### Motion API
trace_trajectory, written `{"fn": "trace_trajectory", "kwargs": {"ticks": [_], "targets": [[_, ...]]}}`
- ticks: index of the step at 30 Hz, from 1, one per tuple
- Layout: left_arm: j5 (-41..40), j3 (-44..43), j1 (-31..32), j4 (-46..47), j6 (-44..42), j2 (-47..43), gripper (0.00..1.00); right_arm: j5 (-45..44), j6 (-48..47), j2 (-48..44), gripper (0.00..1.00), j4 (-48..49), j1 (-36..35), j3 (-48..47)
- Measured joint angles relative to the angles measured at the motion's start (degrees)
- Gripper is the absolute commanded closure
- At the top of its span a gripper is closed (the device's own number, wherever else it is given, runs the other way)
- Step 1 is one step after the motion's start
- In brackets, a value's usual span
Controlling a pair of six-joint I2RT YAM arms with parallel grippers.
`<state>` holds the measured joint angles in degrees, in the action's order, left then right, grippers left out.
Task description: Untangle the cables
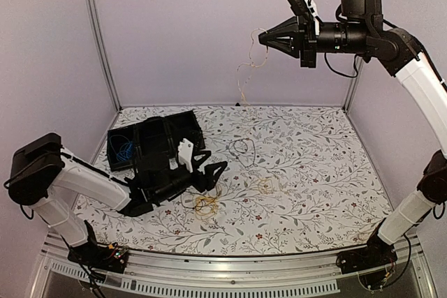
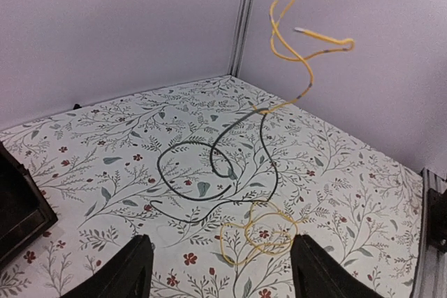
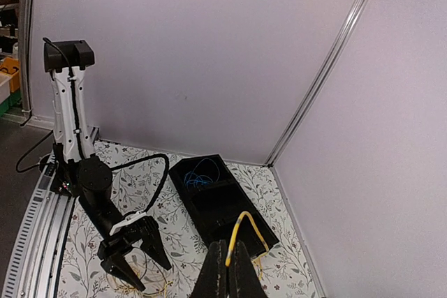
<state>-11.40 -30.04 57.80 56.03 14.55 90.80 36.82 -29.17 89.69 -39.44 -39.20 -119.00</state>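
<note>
- The right gripper (image 1: 267, 38) was raised high, its jaws clamped together on a thin yellow cable (image 3: 244, 220), which was hung in kinked waves down to the table (image 1: 314, 172).
- The left gripper (image 2: 220, 277) was positioned low, with its fingers spread apart and nothing gripped.
- A black cable (image 2: 188, 165) was laid in a loose loop ahead of it, with a yellow coil (image 2: 255, 232) nearer.
- A blue cable (image 1: 124, 148) was bundled in the black tray (image 1: 150, 134).

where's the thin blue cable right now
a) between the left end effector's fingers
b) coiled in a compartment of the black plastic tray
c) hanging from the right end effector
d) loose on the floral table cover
B: the thin blue cable lies coiled in an end compartment of the black plastic tray, while the raised right end effector pinches a thin yellow cable instead.
</note>
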Motion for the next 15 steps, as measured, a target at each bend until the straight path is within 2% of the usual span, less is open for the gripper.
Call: {"fn": "trace_trajectory", "kwargs": {"ticks": [8, 12, 15], "targets": [[-2.3, -6.3, 0.6, -7.9, -10.4, 1.7, 0.29, 0.6, 0.0, 0.0, 1.00, 0.0, 0.0, 0.2], [-0.9, -10.3, -0.1, -9.0, -12.4, 5.9, 0.37, 1.5, 0.2, 0.1, 1.00, 0.0, 0.0, 0.5], [2.8, -12.3, -0.4, -8.9, -13.2, 9.6, 0.46, 2.0, 0.6, 0.5, 1.00, 0.1, 0.0, 0.6]]}}
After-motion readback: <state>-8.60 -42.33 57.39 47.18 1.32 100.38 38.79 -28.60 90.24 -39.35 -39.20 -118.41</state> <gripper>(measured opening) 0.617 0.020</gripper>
